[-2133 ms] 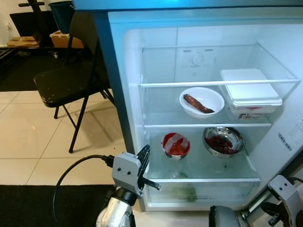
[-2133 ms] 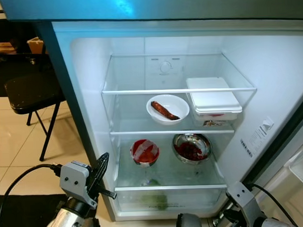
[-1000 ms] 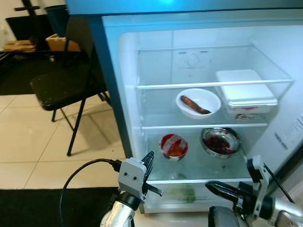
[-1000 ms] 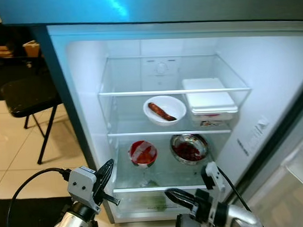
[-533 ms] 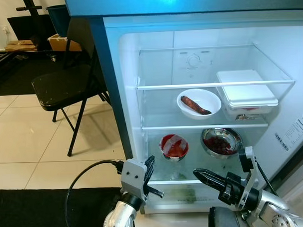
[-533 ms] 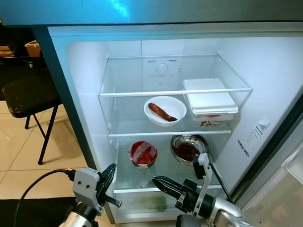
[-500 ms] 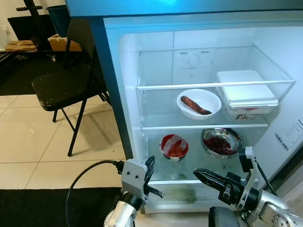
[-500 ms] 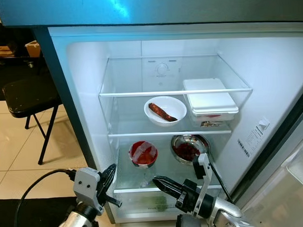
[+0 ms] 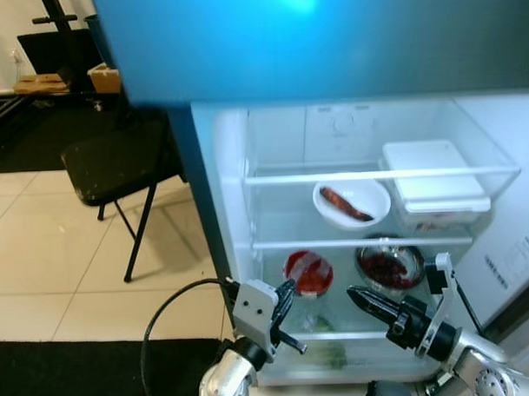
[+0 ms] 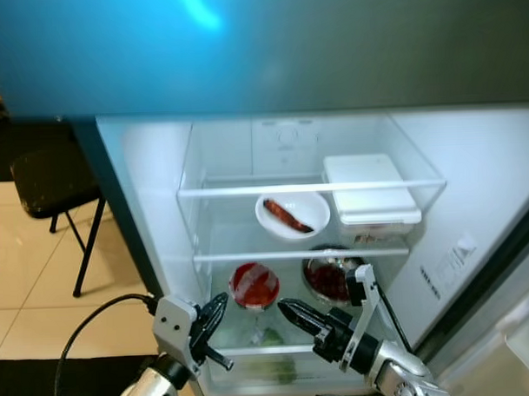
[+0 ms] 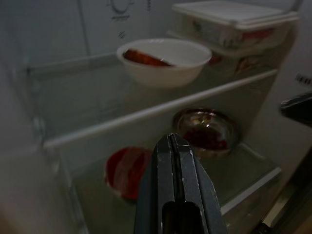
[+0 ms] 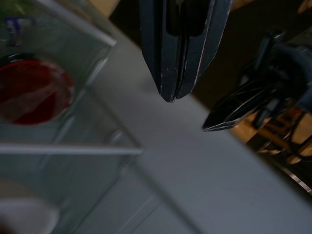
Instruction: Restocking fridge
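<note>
I stood in front of the open fridge [image 9: 222, 217]. My left gripper [image 9: 284, 312] was low by the fridge's left wall, jaws pressed together and holding nothing. My right gripper [image 9: 365, 303] reached in front of the lower shelf, jaws together and empty too.

On the middle shelf [image 9: 362, 243] sat a white bowl [image 9: 352, 204] with a piece of food in it, just beside a white lidded box [image 9: 436, 183]. Below were a red covered bowl [image 9: 308, 273] and a metal bowl [image 9: 389, 268] of red food.

I thought my right gripper could bump the metal bowl or the glass shelf edge if it pushed in further, because it was so near them. That could spill the food.
</note>
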Motion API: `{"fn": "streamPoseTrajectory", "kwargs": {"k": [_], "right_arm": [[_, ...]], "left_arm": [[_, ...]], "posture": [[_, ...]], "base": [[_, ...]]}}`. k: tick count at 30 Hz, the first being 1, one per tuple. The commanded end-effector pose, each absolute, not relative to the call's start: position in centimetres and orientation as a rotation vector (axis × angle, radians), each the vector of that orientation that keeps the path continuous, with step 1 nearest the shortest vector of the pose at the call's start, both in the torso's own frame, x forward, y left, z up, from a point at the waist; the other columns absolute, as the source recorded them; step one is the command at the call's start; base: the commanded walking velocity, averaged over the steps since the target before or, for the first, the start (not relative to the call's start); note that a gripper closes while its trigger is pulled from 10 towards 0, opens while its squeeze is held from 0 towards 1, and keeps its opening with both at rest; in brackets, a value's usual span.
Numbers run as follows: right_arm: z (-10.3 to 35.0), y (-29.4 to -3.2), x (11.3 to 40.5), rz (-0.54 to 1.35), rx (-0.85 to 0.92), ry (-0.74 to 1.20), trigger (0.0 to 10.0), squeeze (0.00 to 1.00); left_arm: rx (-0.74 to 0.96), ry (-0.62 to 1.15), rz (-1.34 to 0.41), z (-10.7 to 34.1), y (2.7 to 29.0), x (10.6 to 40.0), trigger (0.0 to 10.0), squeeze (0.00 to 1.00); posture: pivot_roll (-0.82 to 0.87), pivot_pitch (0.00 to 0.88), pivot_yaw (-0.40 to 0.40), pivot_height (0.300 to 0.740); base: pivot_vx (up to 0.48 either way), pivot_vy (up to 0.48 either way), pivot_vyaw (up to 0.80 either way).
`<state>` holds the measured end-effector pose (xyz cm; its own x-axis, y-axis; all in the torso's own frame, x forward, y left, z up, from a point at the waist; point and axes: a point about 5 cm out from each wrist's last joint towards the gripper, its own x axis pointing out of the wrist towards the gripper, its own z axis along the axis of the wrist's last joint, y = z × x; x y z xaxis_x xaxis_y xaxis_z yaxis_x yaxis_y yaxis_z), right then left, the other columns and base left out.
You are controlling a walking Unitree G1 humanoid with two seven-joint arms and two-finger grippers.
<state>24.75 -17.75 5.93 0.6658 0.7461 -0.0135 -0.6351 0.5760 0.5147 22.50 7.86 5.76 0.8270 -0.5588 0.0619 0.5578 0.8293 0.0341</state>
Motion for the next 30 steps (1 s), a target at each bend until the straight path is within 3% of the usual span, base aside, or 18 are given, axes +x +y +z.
{"fn": "streamPoseTrajectory", "kwargs": {"k": [1,30], "right_arm": [[5.4,-18.4,24.9,0.754,0.492,0.249,10.0,0.00],[4.6,-18.4,24.4,0.769,0.604,0.232,10.0,0.00]], "left_arm": [[0.053,-0.057,-0.643,5.3,7.3,22.3,10.0,0.00],[0.189,-0.042,-0.709,4.4,6.5,22.0,10.0,0.00]], "posture": [[-0.03,0.000,-0.016,0.616],[-0.03,0.000,-0.005,0.631]], "base": [[0.000,0.000,0.00],[0.000,0.000,0.00]]}}
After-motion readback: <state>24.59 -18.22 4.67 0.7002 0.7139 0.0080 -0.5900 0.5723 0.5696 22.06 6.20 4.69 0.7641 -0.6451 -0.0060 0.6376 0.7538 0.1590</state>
